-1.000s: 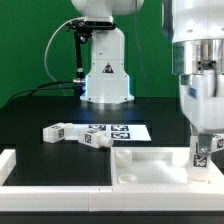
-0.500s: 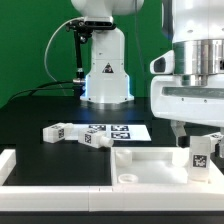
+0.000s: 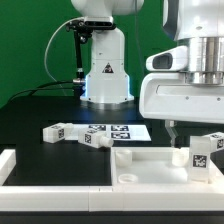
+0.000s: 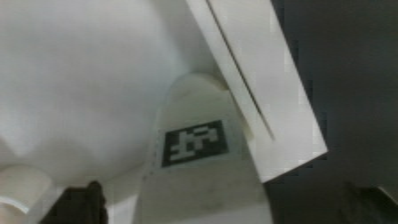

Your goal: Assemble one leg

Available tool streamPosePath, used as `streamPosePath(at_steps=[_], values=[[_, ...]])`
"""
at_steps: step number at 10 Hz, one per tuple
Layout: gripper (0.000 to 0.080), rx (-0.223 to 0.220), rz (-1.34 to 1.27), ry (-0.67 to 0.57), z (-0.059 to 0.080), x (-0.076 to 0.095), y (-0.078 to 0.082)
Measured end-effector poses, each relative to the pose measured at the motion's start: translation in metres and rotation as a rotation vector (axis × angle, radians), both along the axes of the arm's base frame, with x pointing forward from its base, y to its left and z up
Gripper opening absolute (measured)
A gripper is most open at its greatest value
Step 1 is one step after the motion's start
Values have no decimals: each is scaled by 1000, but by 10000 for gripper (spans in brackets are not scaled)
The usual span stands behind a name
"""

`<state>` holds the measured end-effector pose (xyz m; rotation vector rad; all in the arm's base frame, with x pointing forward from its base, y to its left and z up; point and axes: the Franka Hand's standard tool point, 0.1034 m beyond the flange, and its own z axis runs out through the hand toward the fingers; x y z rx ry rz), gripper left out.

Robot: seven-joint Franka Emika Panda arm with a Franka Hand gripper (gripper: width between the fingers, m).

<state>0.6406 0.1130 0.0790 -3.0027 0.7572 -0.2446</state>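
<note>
My gripper [image 3: 196, 140] is at the exterior view's right, over the right end of the large white panel with a raised rim [image 3: 150, 158]. It is open over a leg [image 3: 205, 153], a small white block with a square tag, which stands slightly tilted at the panel's right corner. In the wrist view this leg [image 4: 192, 150] runs down between my dark fingers [image 4: 79, 205], with the panel's rim [image 4: 249, 90] right beside it. Two more legs [image 3: 57, 132] [image 3: 97, 139] lie on the black table to the left.
The marker board [image 3: 125, 131] lies flat behind the panel, mid-table. The robot's white base [image 3: 106, 72] stands at the back. A white wall edge [image 3: 8, 165] borders the table at the front left.
My wrist has turned about its upright axis over the panel's right corner. My gripper has opened and let go of the leg.
</note>
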Motion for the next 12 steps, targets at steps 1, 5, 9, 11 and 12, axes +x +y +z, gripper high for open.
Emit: streamPosePath(at_steps=[1, 5, 9, 11, 12], values=[[520, 1, -5, 0, 0, 0, 0], [285, 35, -221, 1, -1, -1, -2], [285, 122, -803, 18, -2, -3, -4], [287, 236, -1165, 23, -3, -4, 0], [287, 254, -1206, 34, -3, -4, -1]])
